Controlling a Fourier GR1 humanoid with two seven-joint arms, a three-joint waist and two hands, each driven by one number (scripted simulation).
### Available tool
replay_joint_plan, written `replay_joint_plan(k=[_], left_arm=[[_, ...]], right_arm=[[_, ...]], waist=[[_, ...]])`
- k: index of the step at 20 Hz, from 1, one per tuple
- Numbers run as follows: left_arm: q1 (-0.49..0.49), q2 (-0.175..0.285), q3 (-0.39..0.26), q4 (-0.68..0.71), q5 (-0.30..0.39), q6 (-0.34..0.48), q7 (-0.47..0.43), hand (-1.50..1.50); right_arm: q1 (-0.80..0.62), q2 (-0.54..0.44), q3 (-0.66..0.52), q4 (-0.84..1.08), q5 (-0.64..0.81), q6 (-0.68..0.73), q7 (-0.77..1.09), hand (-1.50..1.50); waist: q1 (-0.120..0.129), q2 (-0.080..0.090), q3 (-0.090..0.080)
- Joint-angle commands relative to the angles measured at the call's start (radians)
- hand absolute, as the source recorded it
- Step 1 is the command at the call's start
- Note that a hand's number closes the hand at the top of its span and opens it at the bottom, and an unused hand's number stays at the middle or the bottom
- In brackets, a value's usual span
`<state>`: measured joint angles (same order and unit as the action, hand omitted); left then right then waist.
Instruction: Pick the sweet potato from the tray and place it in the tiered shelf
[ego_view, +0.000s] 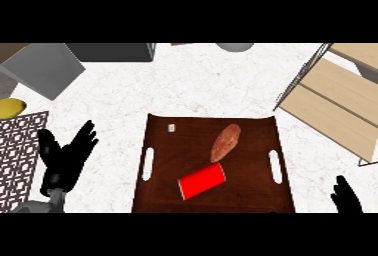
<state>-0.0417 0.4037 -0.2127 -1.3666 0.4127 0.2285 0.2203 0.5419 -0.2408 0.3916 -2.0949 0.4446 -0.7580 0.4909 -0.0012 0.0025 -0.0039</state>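
Presently, the worktop (221, 85) shows as a white speckled surface carrying a dark brown tray (247, 196) with a pale slot handle in each side. The sweet potato (226, 142) lies in the tray, a little beyond its middle, set on a diagonal. A red can (201, 181) lies on its side in the tray, just nearer than the sweet potato; whether the two touch cannot be determined. A small white item (171, 128) sits near the tray's far left corner; what it is cannot be made out.

The tiered shelf (347, 100), light wood in a thin wire frame, stands beyond and to the right of the tray and is cut off by the view's edge. Beyond and left of the tray stand a grey box (40, 70) and a darker grey box (111, 51). A patterned mat (18, 145) lies well left of the tray, with a yellow object (10, 107) beyond it, partly cut off. A grey round object (235, 47) beyond the tray is mostly out of view.

The left robot hand (66, 155) stands left of the tray, apart from it, fingers spread and upright, touching nothing. The right robot hand (345, 197) shows right of the tray's near corner, partly cut off, fingers straight, holding nothing.
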Motion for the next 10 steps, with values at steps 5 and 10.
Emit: replay_joint_plan(k=[5,10], left_arm=[[-0.036,-0.042,-0.013,0.043,-0.028,0.007,-0.006,0.0],[-0.025,0.005,0.01,0.016,-0.013,-0.036,0.009,0.0]], right_arm=[[-0.179,0.064,0.064,-0.096,0.345,0.227,0.559,-1.5],[-0.44,0.184,-0.029,-0.004,0.478,0.384,0.821,-1.5]], waist=[[0.021,0.006,-0.002],[0.041,0.005,-0.001]])
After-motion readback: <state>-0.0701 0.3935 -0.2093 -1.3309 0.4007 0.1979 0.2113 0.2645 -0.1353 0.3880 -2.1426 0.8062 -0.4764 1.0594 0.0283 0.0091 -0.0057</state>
